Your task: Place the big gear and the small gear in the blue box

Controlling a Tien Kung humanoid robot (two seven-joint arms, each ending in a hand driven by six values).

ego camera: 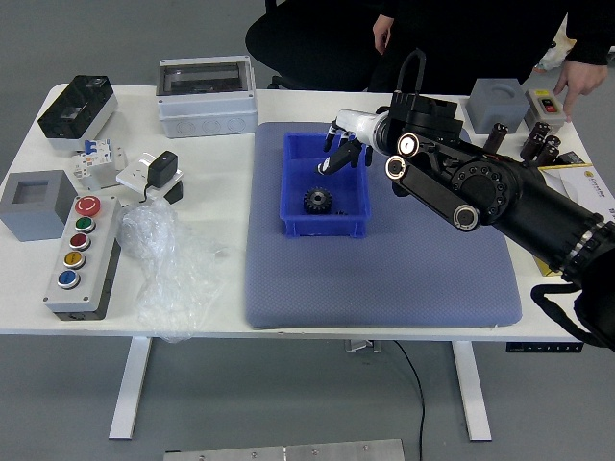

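Taking the blue box (325, 227) as the clock's centre, with 12 at the table's far side, the blue-grey mat (384, 288) is running as a narrow margin at 9 o'clock and spreading wide from 4 round to 7, down toward the near edge of the white table (231, 317). The box is sitting toward the mat's 11 o'clock corner, its low walls bounding the space inside. At 10 o'clock, a grey case (207, 113) is standing just beyond the mat; at 8, crumpled clear plastic (173, 269) is lying between the mat and a button panel (82, 259). The right arm (500, 197) is reaching in from 4 o'clock, crossing over the mat's far part and taking up the room at 3.

The right hand (352, 149) is hovering over the box's 1 o'clock corner, fingers loosely parted and gripping nothing. One gear (317, 200) is lying inside the box toward 7 o'clock, near the near wall: dark, round, toothed at the rim, with a raised ring at the middle. Whether it is the big or small one is staying unclear.

At 1 o'clock, a person's hand (382, 35) is hanging beyond the table; at 2, the other hand (580, 81) is reaching down beside a small button box (546, 108).
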